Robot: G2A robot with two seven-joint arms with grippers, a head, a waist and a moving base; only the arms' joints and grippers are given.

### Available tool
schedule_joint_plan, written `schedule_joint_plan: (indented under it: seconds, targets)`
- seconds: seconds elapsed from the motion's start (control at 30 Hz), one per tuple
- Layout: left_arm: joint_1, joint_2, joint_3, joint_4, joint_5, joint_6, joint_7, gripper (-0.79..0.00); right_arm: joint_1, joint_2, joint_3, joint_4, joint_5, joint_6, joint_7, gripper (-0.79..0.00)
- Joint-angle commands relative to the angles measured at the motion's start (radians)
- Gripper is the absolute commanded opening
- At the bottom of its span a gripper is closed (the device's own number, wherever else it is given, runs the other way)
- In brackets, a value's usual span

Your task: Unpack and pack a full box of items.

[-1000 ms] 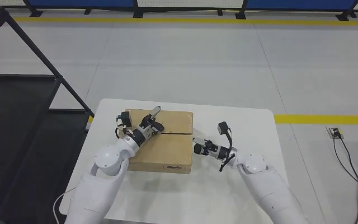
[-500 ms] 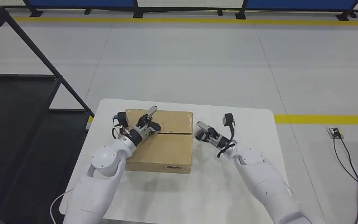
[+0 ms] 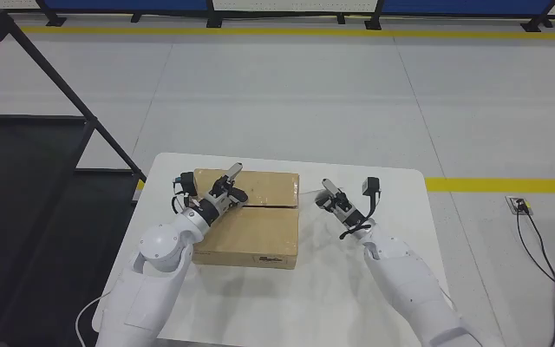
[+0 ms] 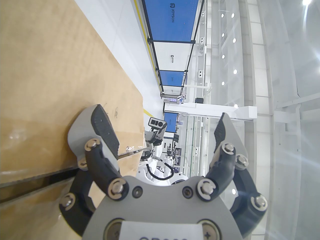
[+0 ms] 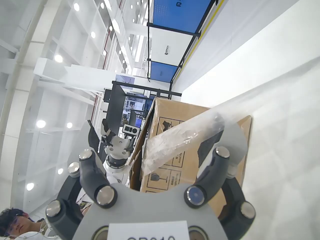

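Cardboard box (image 3: 247,221): L gripper (image 4: 161,121), R gripper (image 5: 157,131) fingers released; tape strip (image 5: 180,136) touching R finger may yank flap.

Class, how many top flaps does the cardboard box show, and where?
2. On the cardboard box, the far flap and the near flap meet at a middle seam. Inner flaps may be hidden beneath.

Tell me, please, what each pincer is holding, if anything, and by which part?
Nothing is clamped: both are open. The left pincer has one finger by the box seam; a clear tape strip lies across one finger of the right pincer.
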Motion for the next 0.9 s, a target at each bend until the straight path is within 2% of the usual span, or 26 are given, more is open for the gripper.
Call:
schedule_joint_plan:
  seconds: [0.0, 0.27, 0.37, 0.5, 0.87]
  targets:
    - [-0.003, -0.001, 0.002, 0.003, 0.002, 0.001, 0.0, 0.0, -0.006, -0.004, 0.004, -0.001, 0.012, -0.009, -0.006, 0.0]
    - [-0.003, 0.0, -0.01, 0.002, 0.003, 0.0, 0.006, 0.0, -0.006, -0.021, 0.027, 0.023, 0.08, 0.005, 0.001, 0.0]
    - [0.002, 0.001, -0.018, -0.005, 0.004, 0.0, 0.009, 0.0, 0.009, -0.027, 0.029, 0.048, 0.09, 0.078, 0.022, 0.0]
    - [0.008, 0.003, -0.026, -0.014, 0.005, 0.003, 0.014, 0.0, 0.034, -0.03, 0.001, 0.077, 0.012, 0.167, 0.012, 0.0]
    - [0.013, 0.002, -0.02, -0.024, 0.013, 0.008, 0.01, 0.0, 0.034, -0.03, 0.001, 0.077, 0.012, 0.167, 0.012, 0.0]
